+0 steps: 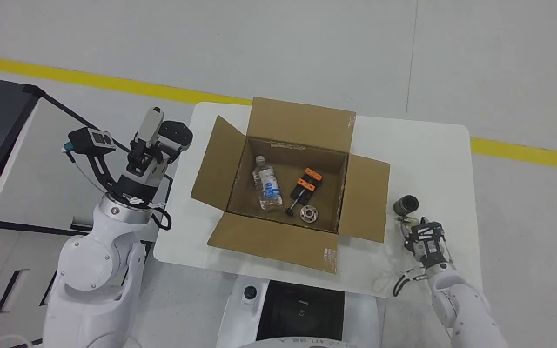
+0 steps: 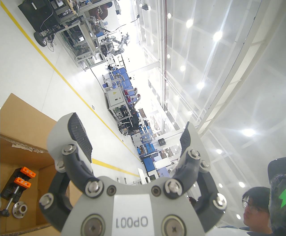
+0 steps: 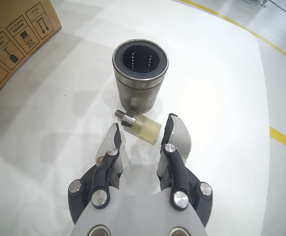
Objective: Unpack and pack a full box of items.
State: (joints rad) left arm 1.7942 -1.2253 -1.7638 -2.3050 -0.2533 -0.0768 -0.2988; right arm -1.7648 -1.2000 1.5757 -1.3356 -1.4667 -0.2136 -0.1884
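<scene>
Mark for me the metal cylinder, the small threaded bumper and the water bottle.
metal cylinder (image 3: pixel 139 93), right wrist view, on its side wall.
threaded bumper (image 3: pixel 147 131), right wrist view, on its pale plastic body.
water bottle (image 1: pixel 267 184), top view, on its mid-body.

Handling symbols (image 3: pixel 41 24) on box (image 3: pixel 24 7) (code label (image 2: pixel 130 221) on left gripper (image 2: pixel 131 123))

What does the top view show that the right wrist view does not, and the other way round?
Top alone: a bottle, an orange vise and a flange inside the box. Right wrist alone: the bearing with its ball-lined bore, and a small stud at its base, between the open jaws. Both: the bearing, the right gripper, the box, the table.
</scene>
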